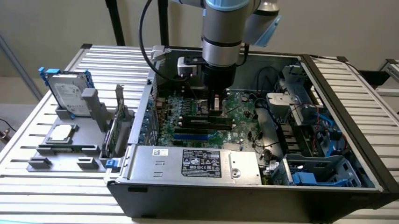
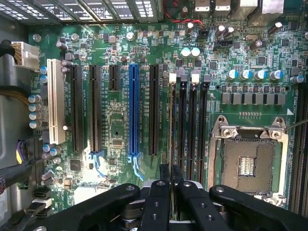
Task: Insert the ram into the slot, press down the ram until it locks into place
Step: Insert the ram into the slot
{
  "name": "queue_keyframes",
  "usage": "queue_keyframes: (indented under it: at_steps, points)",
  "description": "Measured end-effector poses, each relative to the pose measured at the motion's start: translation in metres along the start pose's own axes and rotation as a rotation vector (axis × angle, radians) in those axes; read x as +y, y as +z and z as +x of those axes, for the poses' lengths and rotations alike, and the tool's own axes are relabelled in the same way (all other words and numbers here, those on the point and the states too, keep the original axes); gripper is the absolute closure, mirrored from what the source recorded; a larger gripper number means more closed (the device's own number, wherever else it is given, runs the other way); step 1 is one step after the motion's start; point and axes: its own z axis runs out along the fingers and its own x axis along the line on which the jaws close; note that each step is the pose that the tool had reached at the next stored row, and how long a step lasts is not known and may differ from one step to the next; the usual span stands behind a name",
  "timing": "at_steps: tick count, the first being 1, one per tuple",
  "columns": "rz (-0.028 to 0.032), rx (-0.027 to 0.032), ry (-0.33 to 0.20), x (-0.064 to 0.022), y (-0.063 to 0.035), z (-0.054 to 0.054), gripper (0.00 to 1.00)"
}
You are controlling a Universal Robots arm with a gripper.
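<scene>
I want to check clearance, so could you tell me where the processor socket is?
In the wrist view, the open processor socket sits right beside the black memory slots, on their side away from the blue slot.

Silver arm (image 1: pixel 221 32), blue caps (image 1: pixel 269 29), black fingers (image 2: pixel 158 202)

Quick headcount: more than four black memory slots (image 2: pixel 194 125), two memory sticks (image 2: pixel 171 120), one square processor socket (image 2: pixel 248 163). For card slots I count three long black card slots (image 2: pixel 95 106), one short black slot (image 2: pixel 114 78), one blue slot (image 2: pixel 133 110) and one white slot (image 2: pixel 55 101). Plus one hard drive (image 1: pixel 70 93), one loose processor chip (image 1: pixel 62 133), one grey holder (image 1: pixel 65 154), one power supply box (image 1: pixel 199 163), one computer case (image 1: pixel 249 200) and one robot arm (image 1: pixel 223 32).
</scene>
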Motion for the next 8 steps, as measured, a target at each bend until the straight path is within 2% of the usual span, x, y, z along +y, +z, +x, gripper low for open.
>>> queue_keyframes:
  at_steps: [8]
  points:
    - [0.0030,-0.0001,0.002,0.0010,0.0011,-0.0001,0.87]
